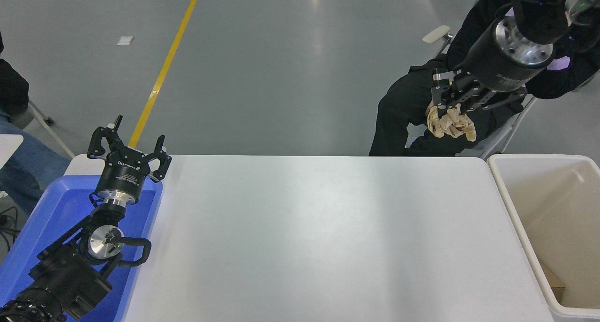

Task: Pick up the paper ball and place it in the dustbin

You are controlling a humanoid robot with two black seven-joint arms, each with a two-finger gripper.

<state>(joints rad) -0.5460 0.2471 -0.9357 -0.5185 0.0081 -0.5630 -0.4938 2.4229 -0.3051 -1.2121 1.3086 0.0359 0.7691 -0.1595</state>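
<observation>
Tan paper ball [451,123], one, gripped by right gripper [449,105]; one dustbin [508,205].

Parts cut off or covered

The dustbin [506,205] is cut by the right edge, and the seated person [403,106] is partly covered by the right gripper [450,107].

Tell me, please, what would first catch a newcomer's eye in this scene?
The right gripper, raised high at the upper right, clamps the tan paper ball in mid-air. The cream dustbin stands open at the table's right end, while the left gripper sits open over the blue tray.
</observation>
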